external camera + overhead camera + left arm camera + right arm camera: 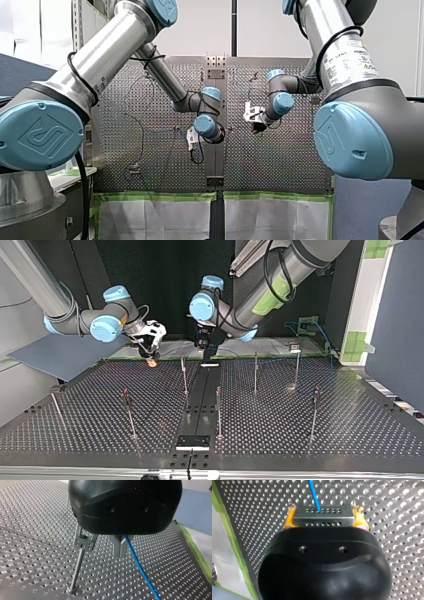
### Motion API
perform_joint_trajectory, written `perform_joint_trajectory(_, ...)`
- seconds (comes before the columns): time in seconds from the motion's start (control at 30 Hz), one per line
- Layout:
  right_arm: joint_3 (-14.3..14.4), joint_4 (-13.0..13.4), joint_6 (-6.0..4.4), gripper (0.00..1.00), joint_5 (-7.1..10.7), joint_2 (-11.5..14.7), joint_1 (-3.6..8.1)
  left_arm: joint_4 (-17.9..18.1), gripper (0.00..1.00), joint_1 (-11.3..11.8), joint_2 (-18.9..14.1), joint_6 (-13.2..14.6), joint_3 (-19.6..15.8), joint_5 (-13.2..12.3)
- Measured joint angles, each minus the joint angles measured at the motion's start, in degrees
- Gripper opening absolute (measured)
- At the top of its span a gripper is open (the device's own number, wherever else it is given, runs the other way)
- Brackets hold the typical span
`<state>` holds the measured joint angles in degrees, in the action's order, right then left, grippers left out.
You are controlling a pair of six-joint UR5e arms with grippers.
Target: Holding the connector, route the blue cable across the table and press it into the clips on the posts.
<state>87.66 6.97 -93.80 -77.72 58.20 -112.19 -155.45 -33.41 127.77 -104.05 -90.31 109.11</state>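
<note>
- Yellow-padded right gripper (pixel 324 507) clamps connector (pixel 323 521), anchoring the blue cable (pixel 314 492) end.
- Left gripper (pixel 120 551) pinched narrow on cable as guide; post clip (pixel 83 542) just beside it, likely press-in next.

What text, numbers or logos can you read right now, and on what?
"14", "15": stamped on the perforated table, beside the post foot; neighbouring numbers too blurred.
White label on my right arm: print too small to read.
Blue joint cap on my left arm: embossed logo, no letters readable.
</note>
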Motion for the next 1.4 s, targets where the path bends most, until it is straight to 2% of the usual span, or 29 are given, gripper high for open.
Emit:
perform_joint_trajectory(0.37,0.02,0.3,-0.48,0.0,-0.38,-0.2,0.99,4.85,0.0,1.68,0.28,-0.74,0.48,-3.75)
perform_joint_trajectory(0.7,0.02,0.6,-0.52,0.0,-0.5,-0.44,1.97,6.48,0.0,4.92,0.38,-1.29,0.5,-6.7)
perform_joint_trajectory(0.9,0.02,0.79,-0.41,0.0,-0.51,-1.5,2.65,7.54,0.0,6.14,0.4,-1.56,0.55,-8.33)
perform_joint_trajectory(1.1,-0.55,1.08,-0.47,0.0,-0.4,-1.78,3.1,7.45,0.0,6.13,1.33,-1.6,1.45,-10.64)
perform_joint_trajectory(1.23,-1.13,1.06,-0.51,0.0,-0.37,-1.79,3.47,5.66,0.0,5.99,3.51,-1.58,3.6,-11.16)
perform_joint_trajectory(1.4,-1.46,1.09,-0.52,0.0,-0.51,-1.87,4.3,3.72,0.0,6.76,6.29,-3.36,6.53,-11.54)
